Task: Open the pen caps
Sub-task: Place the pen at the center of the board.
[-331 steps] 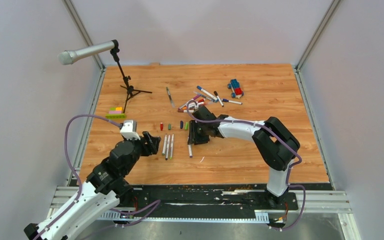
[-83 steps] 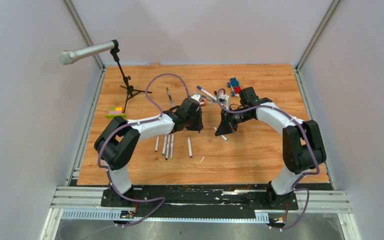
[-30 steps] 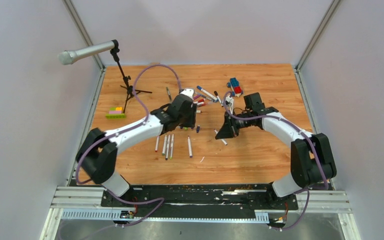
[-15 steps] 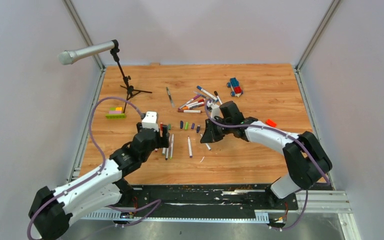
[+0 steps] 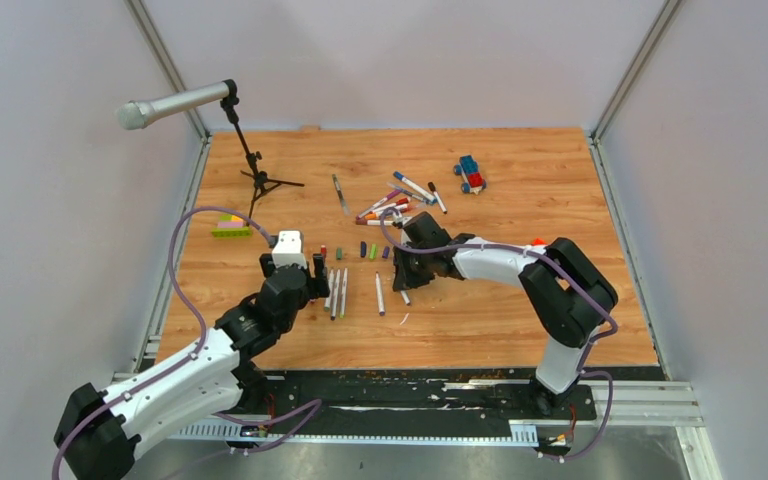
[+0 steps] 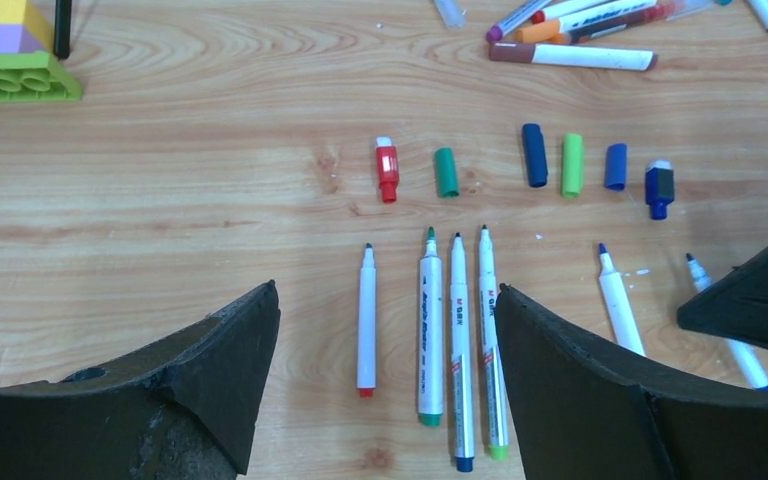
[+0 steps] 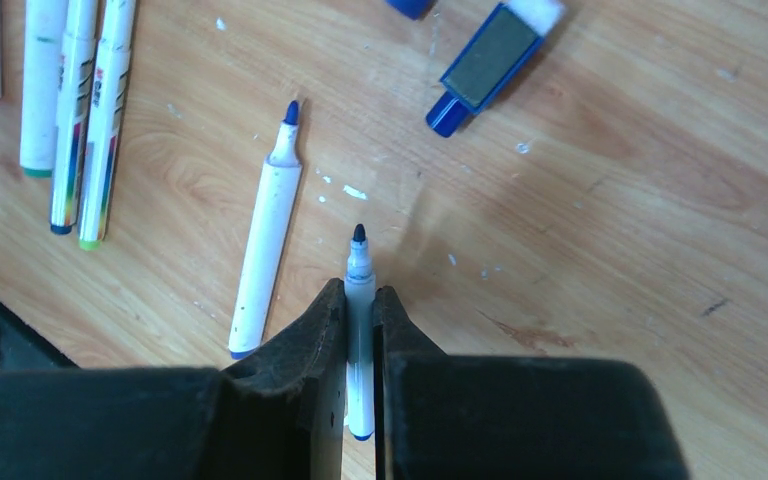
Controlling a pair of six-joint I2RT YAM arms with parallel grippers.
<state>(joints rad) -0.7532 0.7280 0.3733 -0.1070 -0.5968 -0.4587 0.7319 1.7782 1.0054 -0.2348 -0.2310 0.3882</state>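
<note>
your right claw (image 7: 359, 305) is clenched on an uncapped blue pen (image 7: 359, 268) just on the near side of the cap row (image 6: 533, 155). your left claw (image 6: 388, 297) hangs released and empty. if you let go with the pen tilted, it could roll into the loose pen (image 7: 265, 235) beside it.

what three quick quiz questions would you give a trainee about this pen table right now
1. True or false: the right tool grips an uncapped pen.
2. The left tool is: A) shut on a pen, B) open and empty, C) shut on a cap.
3. In the left wrist view, how many loose caps lie in a row?
Key: 1 true; 2 B; 3 six.
</note>
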